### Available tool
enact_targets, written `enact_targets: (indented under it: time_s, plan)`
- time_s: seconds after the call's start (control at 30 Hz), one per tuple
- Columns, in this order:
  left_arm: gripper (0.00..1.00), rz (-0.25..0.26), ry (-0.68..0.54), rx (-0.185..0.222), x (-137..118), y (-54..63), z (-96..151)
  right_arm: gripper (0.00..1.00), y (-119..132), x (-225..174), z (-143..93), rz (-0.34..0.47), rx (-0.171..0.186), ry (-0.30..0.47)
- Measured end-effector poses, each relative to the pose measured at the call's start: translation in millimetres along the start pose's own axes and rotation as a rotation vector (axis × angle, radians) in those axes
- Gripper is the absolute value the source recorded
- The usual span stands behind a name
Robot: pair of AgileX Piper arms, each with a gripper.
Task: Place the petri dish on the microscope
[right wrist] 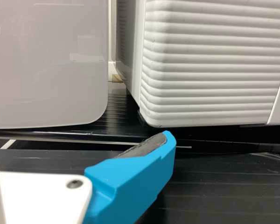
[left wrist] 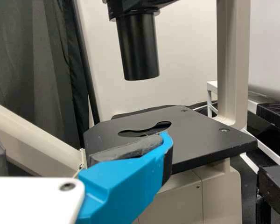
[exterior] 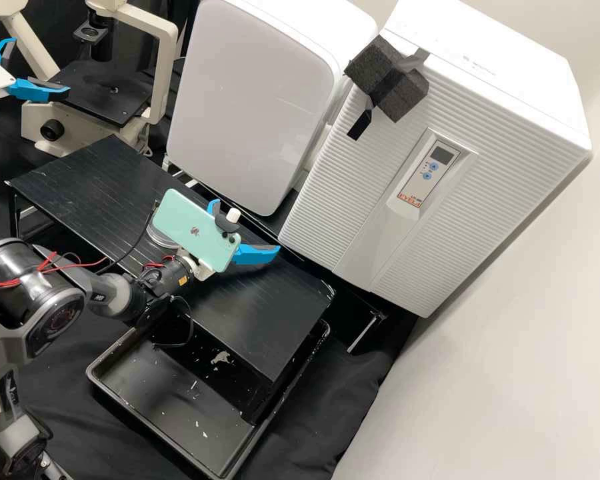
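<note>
Seemingly, in the high view, the petri dish (exterior: 155, 239) is part-hidden on the black rack (exterior: 280, 313); light, stiff and slippery by guess, it is best pinched gently across its rim. In the left wrist view, the microscope (left wrist: 210, 140) is faced by the left gripper (left wrist: 79, 130), wide apart, empty; in the right wrist view, a ribbed cabinet (right wrist: 210, 60) by the right gripper (exterior: 246, 227), likewise.
</note>
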Motion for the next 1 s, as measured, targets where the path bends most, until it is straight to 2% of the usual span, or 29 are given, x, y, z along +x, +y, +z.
enact_targets:
  time_s: [0.37,0.53,0.77,0.83,0.9,1.0]
  plan:
    - [1.00,-0.001,-0.004,0.001,0.0,-0.1,1.0,1.00,0.0,0.0,0.0,0.000,0.000,0.000]
    - [1.00,0.010,-0.042,0.004,-2.2,3.2,11.0,1.00,0.0,0.0,0.0,0.000,0.000,0.000]
    - [1.00,0.045,-0.236,0.048,-17.0,14.9,53.4,1.00,0.0,0.0,0.0,0.000,0.000,0.000]
    - [1.00,0.047,-0.309,0.045,-23.4,16.3,67.5,1.00,0.0,0.0,0.0,0.000,0.000,0.000]
    - [1.00,0.046,-0.399,0.041,-29.5,17.0,84.4,1.00,0.0,0.0,0.0,0.000,0.000,0.000]
    - [1.00,0.026,-0.570,0.056,-40.6,13.7,112.9,1.00,0.0,0.0,0.0,0.000,0.000,0.000]
